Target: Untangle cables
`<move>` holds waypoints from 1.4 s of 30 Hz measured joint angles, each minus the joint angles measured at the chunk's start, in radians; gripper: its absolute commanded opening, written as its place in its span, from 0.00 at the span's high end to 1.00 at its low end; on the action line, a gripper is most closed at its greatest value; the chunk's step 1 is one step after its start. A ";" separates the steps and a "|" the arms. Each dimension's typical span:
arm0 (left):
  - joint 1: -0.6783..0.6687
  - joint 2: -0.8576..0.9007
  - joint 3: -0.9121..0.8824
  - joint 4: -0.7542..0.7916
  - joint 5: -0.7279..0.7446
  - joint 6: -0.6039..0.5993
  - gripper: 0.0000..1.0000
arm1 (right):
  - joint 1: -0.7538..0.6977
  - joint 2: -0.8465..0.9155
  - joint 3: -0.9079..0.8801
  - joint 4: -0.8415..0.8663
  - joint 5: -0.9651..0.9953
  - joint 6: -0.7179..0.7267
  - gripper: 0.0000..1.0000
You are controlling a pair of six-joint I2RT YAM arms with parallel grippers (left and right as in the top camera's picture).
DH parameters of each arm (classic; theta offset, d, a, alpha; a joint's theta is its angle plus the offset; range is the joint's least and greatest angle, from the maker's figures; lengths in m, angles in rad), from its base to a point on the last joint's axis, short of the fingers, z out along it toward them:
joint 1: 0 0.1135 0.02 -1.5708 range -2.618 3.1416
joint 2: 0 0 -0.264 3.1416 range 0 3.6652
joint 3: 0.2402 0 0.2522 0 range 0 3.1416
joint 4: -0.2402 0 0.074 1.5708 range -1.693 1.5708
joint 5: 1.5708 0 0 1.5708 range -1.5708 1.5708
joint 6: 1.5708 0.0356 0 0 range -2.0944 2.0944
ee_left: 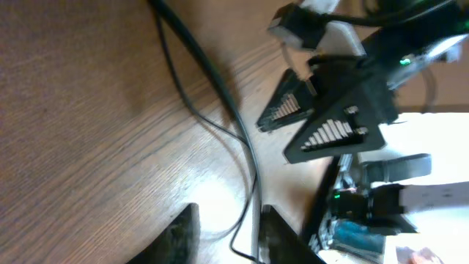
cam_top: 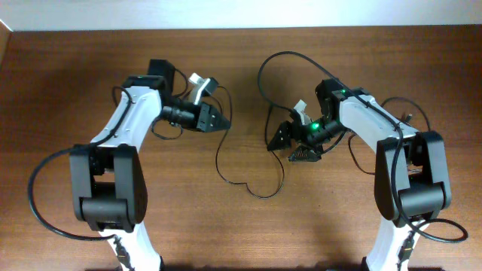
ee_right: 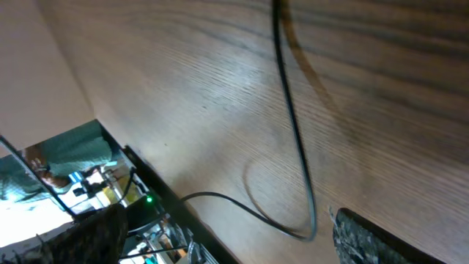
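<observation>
A thin black cable runs down the table from my left gripper, curls at the bottom and rises toward my right gripper. Another cable loop arcs behind the right gripper. In the left wrist view the cable passes through the gap of the left gripper, whose dark fingers stand apart without pinching it. In the right wrist view a cable bend lies on the wood between the widely spread fingers of the right gripper. Neither gripper holds anything.
The right gripper's triangular fingers face the left wrist camera at close range. Thicker arm wiring loops beside the left base, and more lies by the right base. The table's edge shows in the right wrist view.
</observation>
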 measured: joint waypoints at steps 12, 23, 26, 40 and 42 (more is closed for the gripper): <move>0.078 0.020 0.366 -0.288 -0.229 -0.160 0.01 | 0.057 -0.004 -0.035 -0.010 0.037 0.001 0.10; 0.280 0.020 0.394 -0.346 -0.600 -0.349 0.01 | 0.269 -0.005 -0.040 0.204 0.055 0.000 0.64; 0.292 0.020 0.395 -0.347 -0.624 -0.352 0.01 | 0.312 -0.005 -0.040 0.246 0.104 0.004 0.67; 0.294 0.020 0.395 -0.348 -0.653 -0.352 0.01 | 0.389 -0.014 0.301 0.057 0.086 -0.061 0.96; 0.294 0.020 0.394 -0.348 -0.653 -0.352 0.01 | 0.432 -0.014 0.302 0.030 0.079 -0.136 0.96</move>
